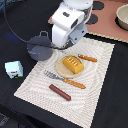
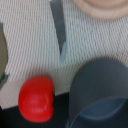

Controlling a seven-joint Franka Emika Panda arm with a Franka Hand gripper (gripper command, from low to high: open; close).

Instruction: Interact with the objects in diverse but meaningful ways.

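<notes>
Dark desk [image 1: 20,20] fills most of the exterior view, with a pale woven placemat [image 1: 100,75] laid across it. On the mat sits a round tan plate [image 1: 61,71] carrying the yellow ridged bread piece [image 1: 73,63]; an orange-handled fork [image 1: 65,80] lies just beside the plate and a knife [image 1: 87,58] on its far side. The brown sausage [image 1: 60,92] rests near the mat's near edge, apart from the plate. The white-and-teal milk carton [image 1: 14,69] stands off the mat, toward the exterior view's left. The grey handled pot [image 1: 40,47] sits at the mat's corner, just beside the white arm, which hangs low over it.

From the wrist view, the red tomato [image 2: 36,98] lies at the mat's edge close to the pot's rim [image 2: 100,92]; whether they touch I cannot tell. The tool itself is hidden in both views, so whether it is spread or pressed together cannot be told.

The tomato looks like light, stiff plastic, smooth and rounded, likely to slip or roll; pinching across its widest middle seems safest. The pot is probably best taken by its rim wall or handle.
</notes>
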